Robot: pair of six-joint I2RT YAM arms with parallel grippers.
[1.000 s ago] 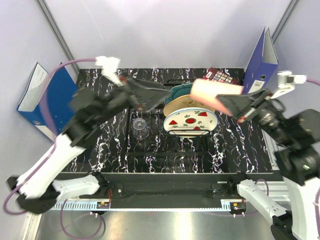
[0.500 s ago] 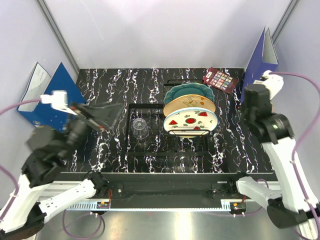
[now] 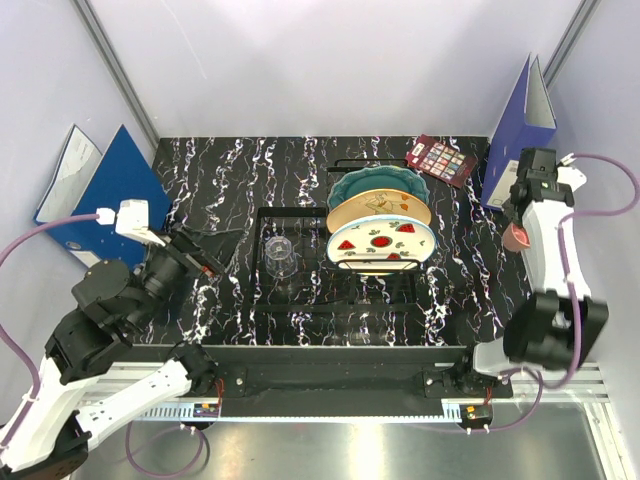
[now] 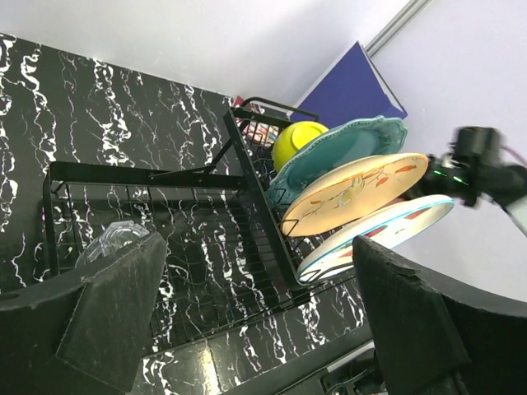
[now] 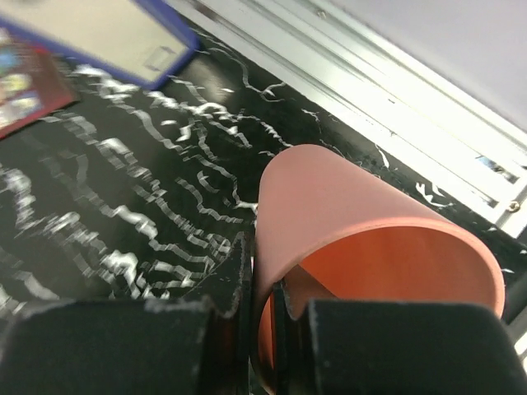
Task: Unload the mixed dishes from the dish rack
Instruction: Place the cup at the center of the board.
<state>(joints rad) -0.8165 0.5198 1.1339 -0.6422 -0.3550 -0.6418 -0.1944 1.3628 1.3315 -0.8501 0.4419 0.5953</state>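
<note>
- Lower left of the top view: left hand [image 3: 200, 250] spread wide, grasping nothing.
- Right edge, mid-height: right hand [image 3: 522, 215] clenched on the pink cup [image 3: 517, 236], by the tabletop [image 3: 200, 170] rim.
- Centre: clear glass [image 3: 279, 254] inside the dish rack [image 3: 262, 212]; beside it, slotted upright, white fruit-marked plate [image 3: 380, 241], then cream floral plate [image 3: 378, 208], then teal scalloped plate [image 3: 375, 182].
- Farthest, in the left wrist view: yellow-green bowl [image 4: 298, 138].

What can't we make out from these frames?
small yellow-green bowl: top view, hidden behind teal scalloped plate.
clear glass: left wrist view, lower part behind left finger.
pink cup: right wrist view, lower part behind fingers; top view, partly under right arm.
table: right wrist view, blurred.
</note>
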